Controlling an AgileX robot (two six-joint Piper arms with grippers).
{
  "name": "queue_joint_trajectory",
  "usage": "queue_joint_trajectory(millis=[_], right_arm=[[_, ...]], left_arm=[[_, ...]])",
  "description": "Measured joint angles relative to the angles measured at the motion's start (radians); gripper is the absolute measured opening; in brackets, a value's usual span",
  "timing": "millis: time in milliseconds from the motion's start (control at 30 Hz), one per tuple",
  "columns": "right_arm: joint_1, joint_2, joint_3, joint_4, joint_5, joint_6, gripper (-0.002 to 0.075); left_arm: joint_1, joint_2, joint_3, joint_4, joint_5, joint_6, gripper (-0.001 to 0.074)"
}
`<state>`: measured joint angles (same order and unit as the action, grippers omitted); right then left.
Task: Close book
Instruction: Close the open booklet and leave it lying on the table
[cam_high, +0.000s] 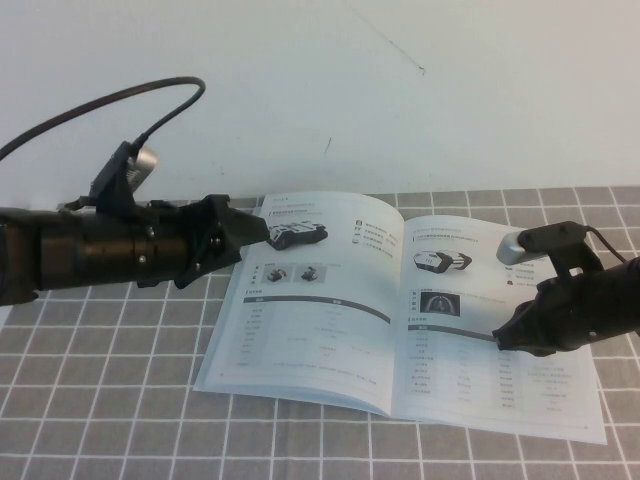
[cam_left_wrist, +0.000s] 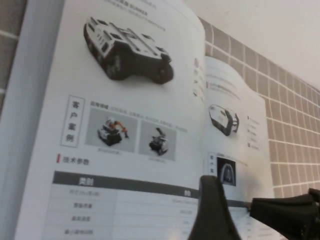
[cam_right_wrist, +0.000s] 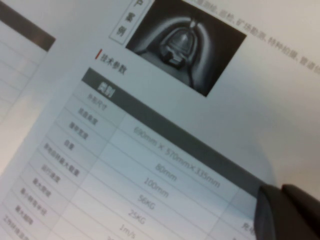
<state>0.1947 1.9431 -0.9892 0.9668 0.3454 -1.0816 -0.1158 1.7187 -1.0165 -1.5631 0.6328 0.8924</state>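
An open book (cam_high: 330, 310) lies flat on the checked cloth, showing white pages with vehicle photos and tables. My left gripper (cam_high: 260, 230) hovers over the far left corner of the left page. In the left wrist view its two dark fingers (cam_left_wrist: 214, 210) stand apart over the book (cam_left_wrist: 125, 125), so the left gripper (cam_left_wrist: 232, 197) is open and holds nothing. My right gripper (cam_high: 501, 337) is low over the middle of the right page, near the table printed there. In the right wrist view the right gripper (cam_right_wrist: 280, 200) is shut, its tips close above the page (cam_right_wrist: 150, 125).
The grey and white checked cloth (cam_high: 110, 380) covers the table around the book. A white wall (cam_high: 400, 90) rises behind it. A black cable (cam_high: 110, 98) loops above the left arm.
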Motion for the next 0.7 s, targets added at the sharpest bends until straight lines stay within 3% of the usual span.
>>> queue_joint_trajectory(millis=[300, 500, 700], right_arm=[[0.000, 0.000, -0.002, 0.000, 0.000, 0.006, -0.0003], [0.000, 0.000, -0.002, 0.000, -0.002, 0.006, -0.0003], [0.002, 0.002, -0.002, 0.002, -0.016, 0.006, -0.0003]], left_arm=[[0.000, 0.000, 0.060, -0.081, 0.338, 0.156, 0.0415], [-0.012, 0.000, 0.250, -0.127, 0.345, 0.172, 0.0417], [-0.061, 0.000, 0.411, -0.128, 0.211, 0.177, 0.0442]])
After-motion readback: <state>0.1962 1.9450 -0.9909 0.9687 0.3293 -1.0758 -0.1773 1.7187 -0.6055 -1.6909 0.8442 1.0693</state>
